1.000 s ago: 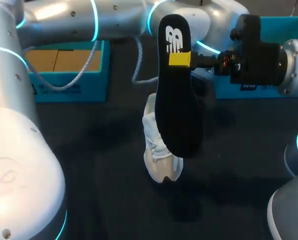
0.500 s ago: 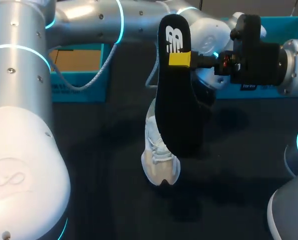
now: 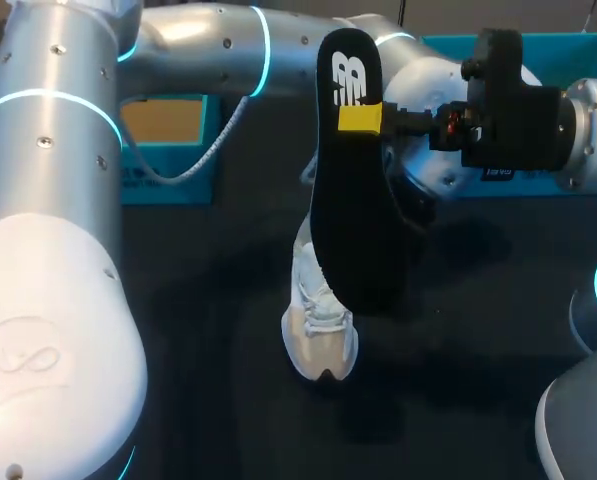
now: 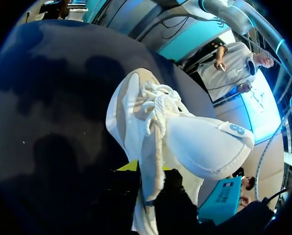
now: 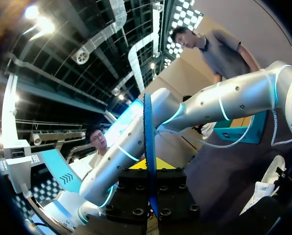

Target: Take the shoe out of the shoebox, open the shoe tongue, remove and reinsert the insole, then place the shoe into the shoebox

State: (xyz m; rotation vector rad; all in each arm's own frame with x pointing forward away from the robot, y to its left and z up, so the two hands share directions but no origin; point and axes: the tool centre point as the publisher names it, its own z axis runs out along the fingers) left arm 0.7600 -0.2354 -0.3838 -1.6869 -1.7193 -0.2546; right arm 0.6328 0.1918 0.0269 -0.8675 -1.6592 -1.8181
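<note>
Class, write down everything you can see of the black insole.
The insole is long, flat and black, foam-like, with a white logo near its upper, heel end. It hangs upright in the air, toe end down, clamped just below the logo by the right gripper, one yellow fingertip on its face. The right wrist view shows it edge-on, thin and bluish. In the head view it hides part of the white shoe.

The gripper (image 4: pixel 146 190) clamps the side wall of the white shoe (image 4: pixel 190 142) (one yellow tip shows beside the shoe). Loose laces (image 4: pixel 158 105) lie on top of the shoe. The dark table (image 4: pixel 48 107) lies beneath the shoe.
</note>
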